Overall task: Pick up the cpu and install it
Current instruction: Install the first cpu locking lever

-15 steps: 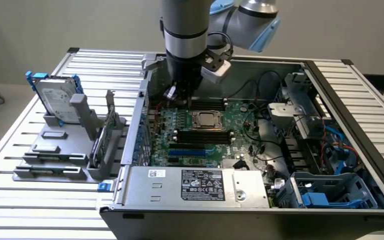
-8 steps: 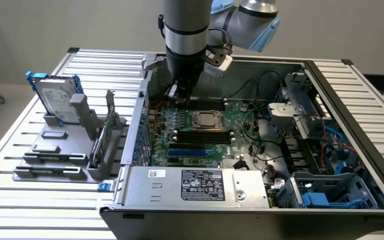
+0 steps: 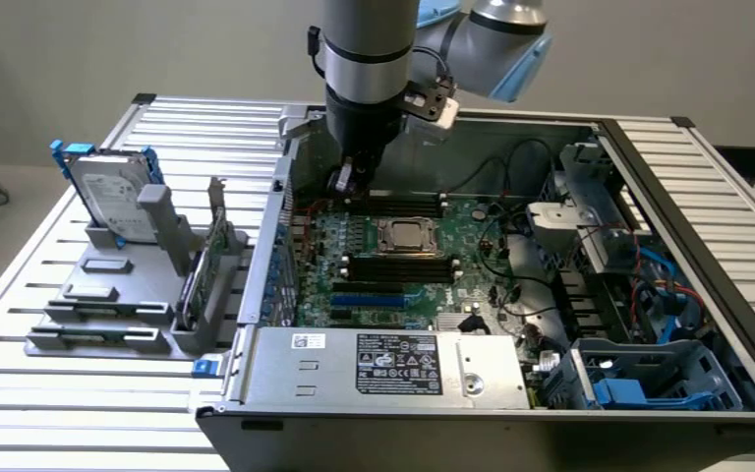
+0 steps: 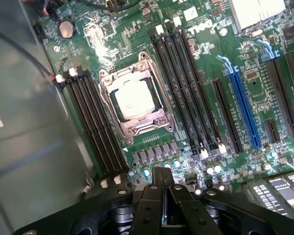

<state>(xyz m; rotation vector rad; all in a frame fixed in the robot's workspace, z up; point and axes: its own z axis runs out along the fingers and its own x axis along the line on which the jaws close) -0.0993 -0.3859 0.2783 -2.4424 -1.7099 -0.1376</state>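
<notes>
green circuit board fills the floor of the open computer case (image 3: 613,138), and white lettering on the motherboard (image 4: 220,63) reads "dell" in the wrist view, printed beside the black memory slots (image 4: 186,88). on the silver power supply (image 3: 377,366) at the near edge of the case sits a black label with white print too small to read, and a small white sticker lies just beside it.

the cpu (image 4: 134,99) — a flat square chip with a dull silver top — lies inside the metal-framed socket (image 4: 159,120) near the middle of the board, between two banks of memory slots. it sits flat, face up, its edges in line with the frame around it; being square, it has no long axis to speak of. any marking on its top cannot be read.

the gripper (image 4: 162,177) hangs above the board, near the back wall of the case in the exterior view, its two black fingers (image 4: 157,178) pressed together with nothing between them. it is apart from the chip.

outside the case, toward the exterior view's left, a hard drive (image 3: 113,192) with blue brackets stands upright in a grey rack (image 3: 102,295).
</notes>
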